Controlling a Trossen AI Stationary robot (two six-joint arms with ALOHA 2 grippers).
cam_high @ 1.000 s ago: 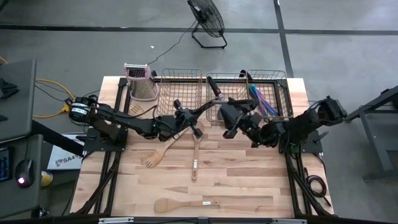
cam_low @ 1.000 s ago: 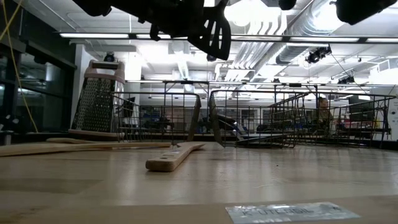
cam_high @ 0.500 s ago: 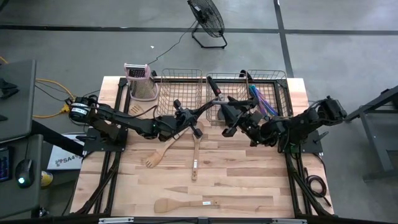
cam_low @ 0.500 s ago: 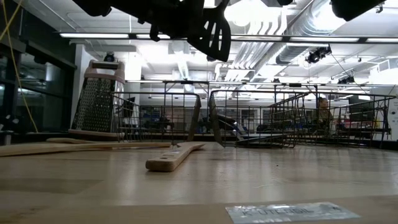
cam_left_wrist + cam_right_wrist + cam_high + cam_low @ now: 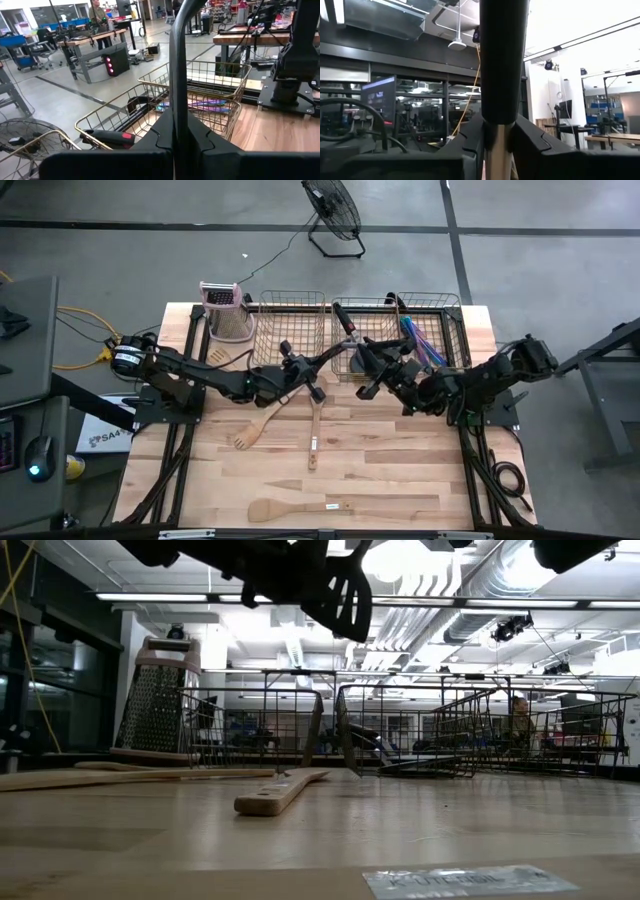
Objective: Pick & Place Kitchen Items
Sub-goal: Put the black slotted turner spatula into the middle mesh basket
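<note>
A black slotted spatula (image 5: 330, 356) hangs in the air over the table's far middle, in front of the wire baskets. Its slotted blade (image 5: 345, 595) shows at the top of the low view. My left gripper (image 5: 297, 370) is shut on its thin shaft. My right gripper (image 5: 368, 368) reaches in from the right and is closed on its thick handle. Wooden utensils lie flat on the table: a forked spatula (image 5: 250, 432), a spoon (image 5: 313, 432) and a turner (image 5: 298, 508). My left gripper pinches the spatula's thin dark shaft (image 5: 178, 100) between its two fingers. It comes about level from the table's left, and the shaft runs on past the fingers. The spatula is lifted clear of the table. My right gripper has its two fingers (image 5: 532, 142) on either side of the handle, where the thick black grip (image 5: 502, 60) meets a metal shank (image 5: 495, 150). It comes from the table's right, slanting upward, and the handle runs on past the fingers.
Three wire baskets (image 5: 292, 328) (image 5: 368, 318) (image 5: 435, 330) stand along the far edge. One holds a black-red handled tool (image 5: 107, 137), another blue-purple cutlery (image 5: 415, 335). A box grater (image 5: 226, 310) stands at the far left. The table's near half is bare wood around the wooden utensils.
My right gripper's fingers have gone from wide open to closed around the spatula's handle, while the arm stayed where it was. My left gripper and the spatula have kept still.
</note>
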